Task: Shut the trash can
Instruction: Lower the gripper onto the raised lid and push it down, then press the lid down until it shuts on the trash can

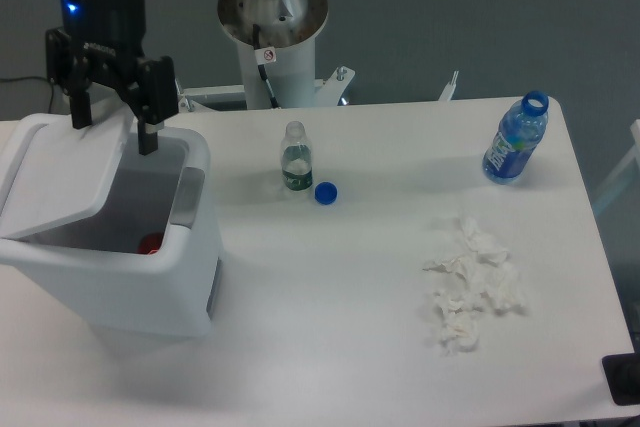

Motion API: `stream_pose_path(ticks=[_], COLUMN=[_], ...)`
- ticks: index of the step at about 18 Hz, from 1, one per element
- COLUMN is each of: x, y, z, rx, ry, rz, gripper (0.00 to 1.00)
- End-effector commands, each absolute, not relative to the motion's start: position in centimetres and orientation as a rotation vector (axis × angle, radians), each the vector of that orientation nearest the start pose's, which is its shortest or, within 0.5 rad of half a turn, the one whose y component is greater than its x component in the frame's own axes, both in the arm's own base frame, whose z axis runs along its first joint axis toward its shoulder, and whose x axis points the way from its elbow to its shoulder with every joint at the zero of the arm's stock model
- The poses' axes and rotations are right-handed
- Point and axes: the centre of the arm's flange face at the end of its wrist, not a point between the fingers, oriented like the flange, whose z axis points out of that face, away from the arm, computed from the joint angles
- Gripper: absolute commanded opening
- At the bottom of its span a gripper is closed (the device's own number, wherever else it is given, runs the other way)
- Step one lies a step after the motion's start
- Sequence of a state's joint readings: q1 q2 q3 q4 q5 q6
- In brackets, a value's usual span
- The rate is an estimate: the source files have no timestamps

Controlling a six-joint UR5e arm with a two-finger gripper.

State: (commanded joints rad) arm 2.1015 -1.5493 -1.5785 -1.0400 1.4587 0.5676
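One arm reached down from the far left, its pincer [112, 132] pointing down at a slant with fingers spread apart, straddling the far edge of the raised lid [55, 172]. The trash can [150, 277] stood half open at the desk's [350, 297] left side.

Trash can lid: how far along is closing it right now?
Not closed. The trash can lid stands tilted up, leaving the opening exposed with a red item visible inside. In hand: the open gripper sits at the lid's top edge, one finger on each side. Left: pushing the lid down flat over the opening.
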Motion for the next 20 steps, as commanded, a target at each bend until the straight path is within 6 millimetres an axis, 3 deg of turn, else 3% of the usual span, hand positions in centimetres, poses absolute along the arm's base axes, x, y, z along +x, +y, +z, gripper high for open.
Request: stream_pose_path(ticks=[3, 9, 20], x=[-15.2, -16.1, -17.6], y=[51.5, 51.6, 53.2], z=[56.4, 56.6, 54.1], rx=[-2.608, -2.604, -2.637], ry=[0.045, -0.043, -0.083], rz=[0.282, 0.323, 0.357], gripper=[1.0, 1.0, 1.0])
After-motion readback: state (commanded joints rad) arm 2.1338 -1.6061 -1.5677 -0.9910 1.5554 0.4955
